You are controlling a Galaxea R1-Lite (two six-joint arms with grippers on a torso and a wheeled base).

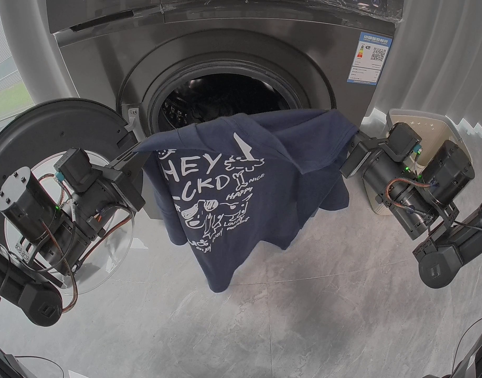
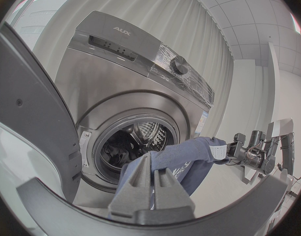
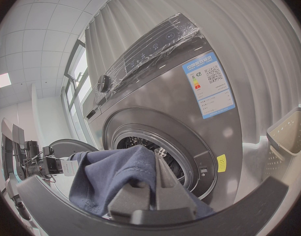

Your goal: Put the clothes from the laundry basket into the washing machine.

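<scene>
A navy T-shirt with white print hangs stretched between my two grippers in front of the washing machine's open drum. My left gripper is shut on the shirt's left edge beside the open door. My right gripper is shut on the shirt's right edge. In the left wrist view the fingers pinch blue cloth, with dark clothes lying inside the drum. In the right wrist view the fingers clamp the shirt before the drum opening.
A beige laundry basket stands right of the machine, behind my right arm; its perforated wall shows in the right wrist view. The open door swings out on the left. Grey tiled floor lies bare below the shirt.
</scene>
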